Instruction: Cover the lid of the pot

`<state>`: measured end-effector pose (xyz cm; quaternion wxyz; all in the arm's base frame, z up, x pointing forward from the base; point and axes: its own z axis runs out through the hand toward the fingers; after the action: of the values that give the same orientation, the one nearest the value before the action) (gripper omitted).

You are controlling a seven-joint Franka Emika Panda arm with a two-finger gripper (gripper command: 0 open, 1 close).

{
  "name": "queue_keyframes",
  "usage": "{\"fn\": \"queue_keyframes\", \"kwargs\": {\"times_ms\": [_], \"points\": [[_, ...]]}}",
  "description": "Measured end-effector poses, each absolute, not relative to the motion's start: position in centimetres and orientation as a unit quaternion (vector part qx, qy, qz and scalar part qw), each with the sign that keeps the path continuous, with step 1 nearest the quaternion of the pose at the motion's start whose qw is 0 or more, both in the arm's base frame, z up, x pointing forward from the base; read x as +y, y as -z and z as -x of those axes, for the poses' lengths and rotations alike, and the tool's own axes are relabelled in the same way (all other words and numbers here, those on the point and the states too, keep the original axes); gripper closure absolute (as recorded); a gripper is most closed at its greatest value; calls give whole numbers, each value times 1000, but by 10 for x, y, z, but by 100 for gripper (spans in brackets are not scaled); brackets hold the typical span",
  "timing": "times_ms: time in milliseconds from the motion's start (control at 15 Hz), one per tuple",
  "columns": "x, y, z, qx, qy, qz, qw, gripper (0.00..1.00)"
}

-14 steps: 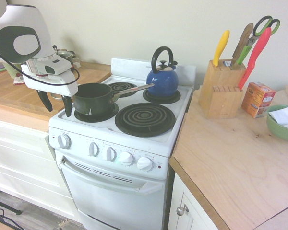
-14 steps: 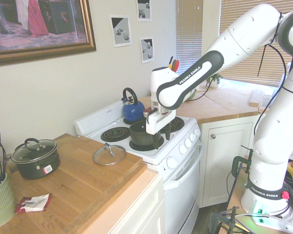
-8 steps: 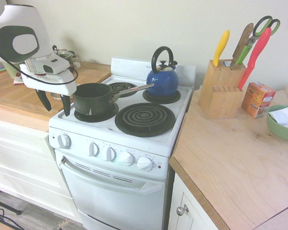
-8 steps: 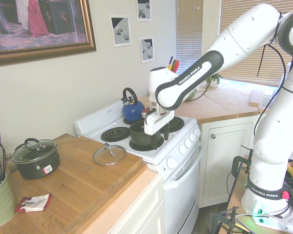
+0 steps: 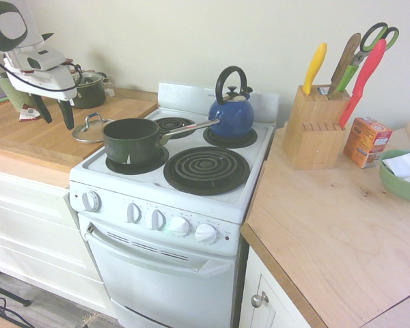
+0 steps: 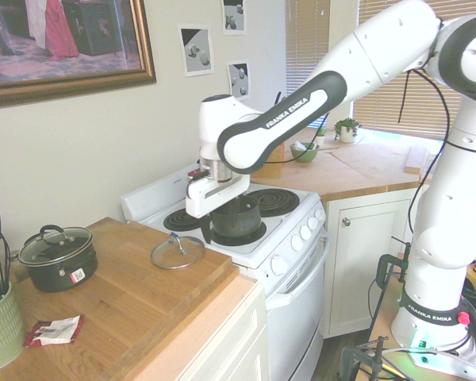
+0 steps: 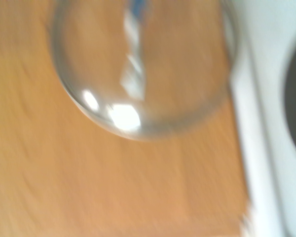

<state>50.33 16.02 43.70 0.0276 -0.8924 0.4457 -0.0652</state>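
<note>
Open pincer (image 5: 53,114) hovers near lid (image 5: 90,129), pot (image 5: 131,141) uncovered.

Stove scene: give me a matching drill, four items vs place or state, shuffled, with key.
Items:
1. lid
2. pot
3. kettle
4. gripper

Places or states:
A. rear burner
B. flat on the wooden counter beside the stove
C. open, holding nothing, above the counter
D. uncovered, front burner

Pairs: 1-B, 2-D, 3-A, 4-C
</note>
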Motion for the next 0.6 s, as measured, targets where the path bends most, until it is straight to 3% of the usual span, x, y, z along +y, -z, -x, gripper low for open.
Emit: {"fn": "queue_keyframes", "kwargs": {"times_ms": [600], "points": [[181,-430,-620,549,74,832,4,0]]}}
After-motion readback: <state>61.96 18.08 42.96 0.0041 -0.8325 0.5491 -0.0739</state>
